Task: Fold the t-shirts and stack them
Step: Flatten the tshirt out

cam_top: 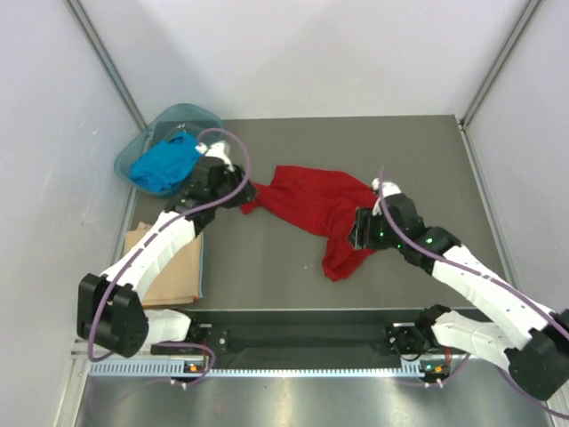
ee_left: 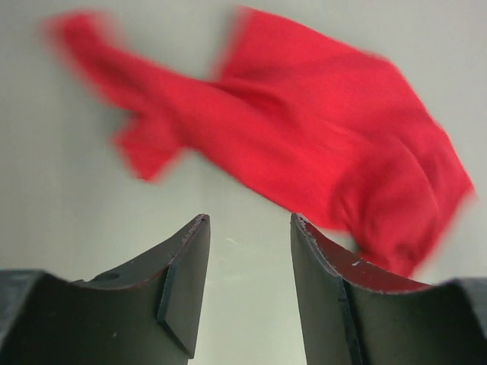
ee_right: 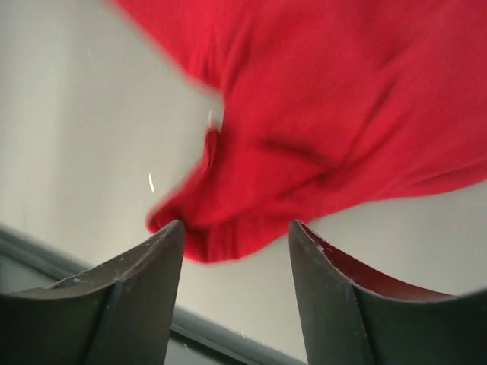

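Both arms reach inward, well above the table. Left claw [ee_left: 247, 222] open, empty, at red shirt's [cam_top: 311, 206] left end; right claw [ee_right: 236, 228] open, empty, at its lower-right edge. Shirt lies crumpled centre frame.

A translucent teal plastic basin [cam_top: 182, 114] sits on the far left corner of the grey table [cam_top: 267, 258], a slotted metal rail [cam_top: 293, 370] runs along the table's near edge, and white walls [cam_top: 311, 53] enclose its other sides.

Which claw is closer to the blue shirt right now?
Left. The left claw is just beside the blue shirt in the basin. The right claw is far off, on the red shirt's other side.
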Robot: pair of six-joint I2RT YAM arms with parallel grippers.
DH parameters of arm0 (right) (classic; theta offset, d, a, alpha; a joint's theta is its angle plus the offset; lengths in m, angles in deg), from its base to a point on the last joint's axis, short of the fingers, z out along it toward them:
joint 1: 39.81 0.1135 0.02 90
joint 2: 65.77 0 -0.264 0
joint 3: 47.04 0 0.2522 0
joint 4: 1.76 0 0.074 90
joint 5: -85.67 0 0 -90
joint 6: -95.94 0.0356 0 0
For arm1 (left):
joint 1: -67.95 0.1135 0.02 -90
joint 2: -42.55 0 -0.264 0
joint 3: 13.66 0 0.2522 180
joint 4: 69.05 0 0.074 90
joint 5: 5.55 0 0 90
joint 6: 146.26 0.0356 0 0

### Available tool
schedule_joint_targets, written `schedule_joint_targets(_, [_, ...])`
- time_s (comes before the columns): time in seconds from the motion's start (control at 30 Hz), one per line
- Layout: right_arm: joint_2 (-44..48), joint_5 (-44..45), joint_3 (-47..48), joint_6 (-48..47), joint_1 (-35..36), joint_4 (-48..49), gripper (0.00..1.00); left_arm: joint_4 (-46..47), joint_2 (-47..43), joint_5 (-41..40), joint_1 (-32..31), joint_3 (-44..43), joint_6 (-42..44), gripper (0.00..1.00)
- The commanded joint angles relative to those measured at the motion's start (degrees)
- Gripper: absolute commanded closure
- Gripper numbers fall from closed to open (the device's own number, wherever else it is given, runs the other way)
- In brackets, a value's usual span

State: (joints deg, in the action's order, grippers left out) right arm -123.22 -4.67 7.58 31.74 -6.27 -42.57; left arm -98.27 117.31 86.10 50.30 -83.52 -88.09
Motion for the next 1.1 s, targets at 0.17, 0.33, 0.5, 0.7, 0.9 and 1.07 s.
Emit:
schedule_joint_targets(0.17, [7.0, 18.5, 14.2, 6.0, -11.7, -8.5, 0.36, 2.3, 3.8, -5.2, -26.6, -3.0, 8.6, 0.51])
schedule_joint_targets(0.33, [7.8, 7.6, 13.1, 6.4, -21.6, -6.5, 0.38, 3.9, 13.6, -3.5, -32.0, -5.6, 7.3, 0.52])
schedule_joint_targets(0.5, [10.3, 4.6, 8.6, 7.1, -22.9, -5.2, 0.39, 4.3, 21.8, 0.9, -34.7, -10.7, 6.0, 0.52])
schedule_joint_targets(0.7, [11.7, 2.6, 5.5, 6.5, -23.0, -4.2, 0.39, 5.6, 26.5, -1.1, -35.2, -13.5, 2.0, 0.48])
schedule_joint_targets(0.9, [11.0, 1.5, 4.5, 6.1, -23.1, -3.2, 0.39, 5.5, 28.0, -4.8, -35.4, -14.8, -2.2, 0.46])
schedule_joint_targets(1.07, [10.5, 1.6, 4.0, 6.1, -23.0, -2.7, 0.39, 3.9, 30.8, -5.9, -35.5, -16.7, -3.3, 0.46])
